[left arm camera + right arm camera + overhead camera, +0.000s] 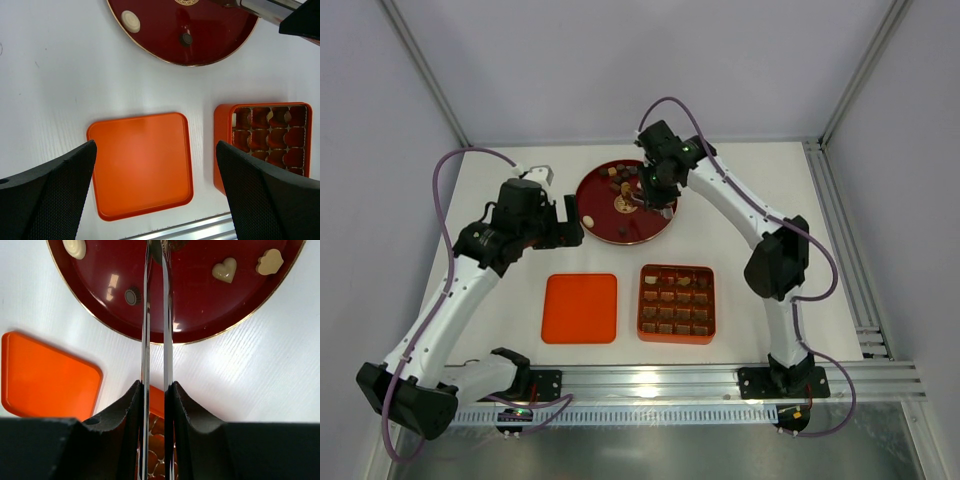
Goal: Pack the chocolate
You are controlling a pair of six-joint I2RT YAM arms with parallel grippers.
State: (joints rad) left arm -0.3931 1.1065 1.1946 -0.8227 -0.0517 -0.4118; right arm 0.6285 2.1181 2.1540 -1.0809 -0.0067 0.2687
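Note:
Chocolate pieces lie on a dark red plate (pixel 655 228): several brown ones (pixel 615 178) at its far rim and a cream one (pixel 588 221) at its left. The right wrist view shows a cream oval (pixel 74 247), a dark round piece (pixel 132 295), a cream heart (pixel 224 270) and another cream piece (pixel 270 262). My right gripper (pixel 655 180) (pixel 155 387) is shut on metal tweezers (pixel 155 315), whose tips reach over the plate. My left gripper (pixel 570 222) (pixel 155 145) is open and empty, left of the plate.
An orange gridded box (pixel 676 303) (pixel 265 140) sits in front of the plate, with brown pieces in several cells. Its flat orange lid (pixel 580 308) (pixel 140 165) lies to its left. A metal rail (pixel 720 385) runs along the near edge.

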